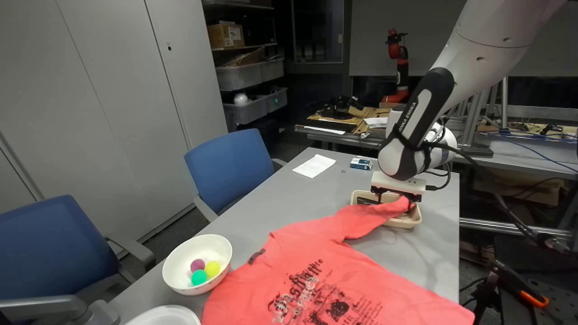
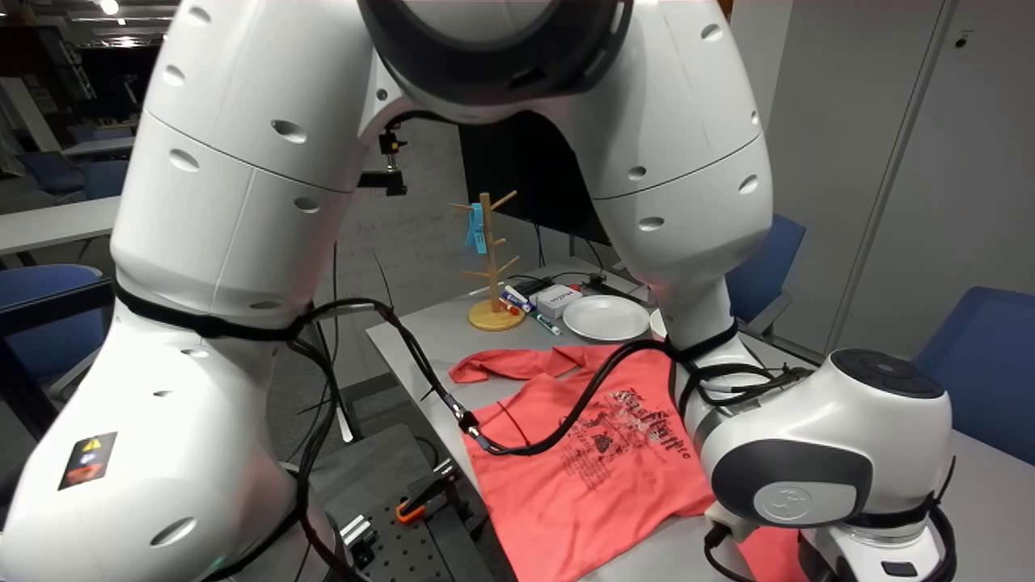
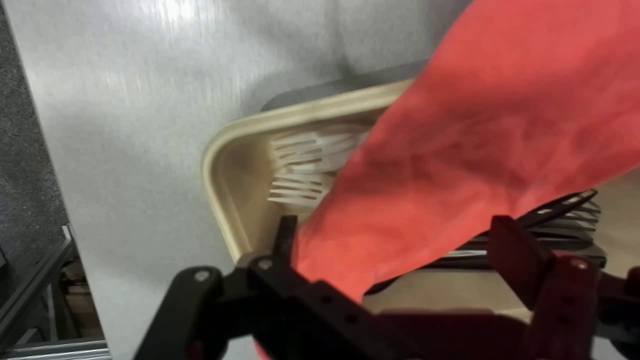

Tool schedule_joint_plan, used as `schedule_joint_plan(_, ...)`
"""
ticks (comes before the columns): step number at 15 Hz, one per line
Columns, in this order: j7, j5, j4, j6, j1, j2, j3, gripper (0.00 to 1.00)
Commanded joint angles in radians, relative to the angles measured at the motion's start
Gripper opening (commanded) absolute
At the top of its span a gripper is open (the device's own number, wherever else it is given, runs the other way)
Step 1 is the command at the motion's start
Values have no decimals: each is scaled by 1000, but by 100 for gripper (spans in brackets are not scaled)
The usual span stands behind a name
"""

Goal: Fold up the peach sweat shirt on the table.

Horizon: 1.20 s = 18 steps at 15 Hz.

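one peach sweat shirt (image 1: pixel 316 271) spread lettering-up on the table (image 1: pixel 298 198), one sleeve (image 1: pixel 368 217) across one tray (image 1: pixel 402 223). gripper (image 3: pixel 395 220): jaws wide apart, sleeve loose between them. three balls (image 1: pixel 198 277) in one white bowl (image 1: pixel 180 257), seen in an exterior view only. one wooden stand (image 2: pixel 490 267): an exterior view alone. at least two white forks (image 3: pixel 320 186), distinct in wrist view alone.

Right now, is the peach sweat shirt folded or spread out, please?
Spread out: the peach sweat shirt lies unfolded on the table, lettering showing, one sleeve across a tray.
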<state>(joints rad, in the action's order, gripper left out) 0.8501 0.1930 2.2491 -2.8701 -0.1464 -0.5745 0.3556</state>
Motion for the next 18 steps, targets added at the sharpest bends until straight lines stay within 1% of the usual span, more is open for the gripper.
schedule_joint_plan(1, -33, 36, -5, 2, -20, 0, -24, 100)
schedule_joint_plan(2, -65, 36, -2, 17, -40, 10, -45, 100)
schedule_joint_plan(3, -22, 17, -4, 6, 6, -4, 1, 100)
schedule_joint_plan(6, -34, 20, -2, 6, -3, -4, -13, 100)
schedule_joint_plan(10, -36, 21, -2, 6, -7, -4, -16, 100)
schedule_joint_plan(12, -17, 46, -26, 17, -19, -5, -28, 100)
schedule_joint_plan(18, 37, 111, -129, 51, -45, -68, -17, 100)
